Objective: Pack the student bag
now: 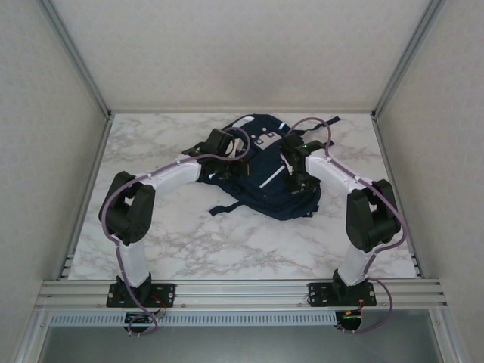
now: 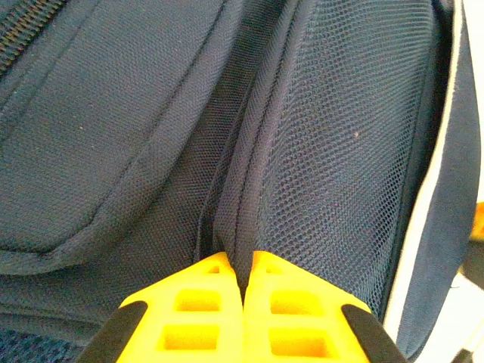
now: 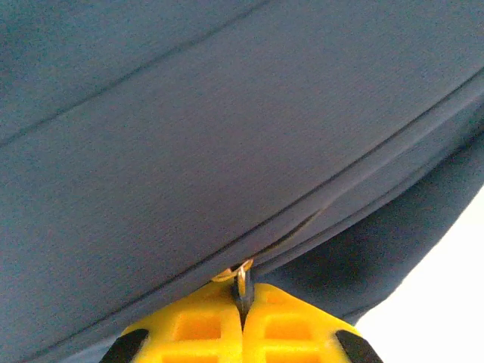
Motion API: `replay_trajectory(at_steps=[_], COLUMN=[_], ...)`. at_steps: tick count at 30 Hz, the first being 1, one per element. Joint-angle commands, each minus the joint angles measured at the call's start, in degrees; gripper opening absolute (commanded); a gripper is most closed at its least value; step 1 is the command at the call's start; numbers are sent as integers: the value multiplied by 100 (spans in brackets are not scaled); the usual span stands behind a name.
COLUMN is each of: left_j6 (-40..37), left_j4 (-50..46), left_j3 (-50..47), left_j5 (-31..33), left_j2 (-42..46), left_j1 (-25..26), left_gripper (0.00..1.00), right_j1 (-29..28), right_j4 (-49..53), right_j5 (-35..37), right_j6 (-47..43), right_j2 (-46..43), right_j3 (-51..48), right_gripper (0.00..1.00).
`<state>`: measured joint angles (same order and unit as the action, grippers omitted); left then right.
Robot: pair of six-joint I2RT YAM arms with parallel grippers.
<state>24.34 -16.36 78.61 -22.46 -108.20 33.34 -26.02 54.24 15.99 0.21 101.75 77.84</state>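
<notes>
The student bag (image 1: 261,185), dark navy with thin white stripes, lies flat in the middle of the marble table. My left gripper (image 1: 236,160) rests on its left side. In the left wrist view its yellow fingers (image 2: 189,302) are shut on a raised fold of the bag's mesh fabric (image 2: 243,227). My right gripper (image 1: 301,184) is on the bag's right side. There the right gripper (image 3: 243,293) is shut on a dark zipper pull (image 3: 242,286) that hangs from a small metal ring at a seam of the student bag (image 3: 189,136).
A dark strap (image 1: 221,209) trails from the bag toward the near left. Bare marble table (image 1: 189,246) lies in front of the bag. Padded walls with aluminium posts close in the left, right and back; a metal rail (image 1: 242,289) runs along the near edge.
</notes>
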Motion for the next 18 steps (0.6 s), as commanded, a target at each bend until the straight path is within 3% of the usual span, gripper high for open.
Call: replay_trajectory(at_steps=[1,6,9,15,18], left_j6=[-1074,-1533,-1789,-1688,-1412], left_j4=[-1015,-1168,-1119,-1826,-1863], left_j3=[191,472,692,1994,2133], left_j5=[-31,71,519,1373,1276], left_j2=[185,127,-31,-741,-723], left_j1=[-360,-725,-1029,-1493,-1476], left_gripper=[0,0,0,6,10], right_j1=[115,-110,-288,-672,-821], right_j4=[-185,-1196,-1723,-2397,-2604], right_j5=[1035,105,-544,-1419,-1833], right_j6=[-471,-745,-936,-1339,-1309], right_j2=[165,-381,-815,-1206,-1153], right_j3=[112,-556,-1005,-1604,-1631], right_gripper=[0,0,0,0,0])
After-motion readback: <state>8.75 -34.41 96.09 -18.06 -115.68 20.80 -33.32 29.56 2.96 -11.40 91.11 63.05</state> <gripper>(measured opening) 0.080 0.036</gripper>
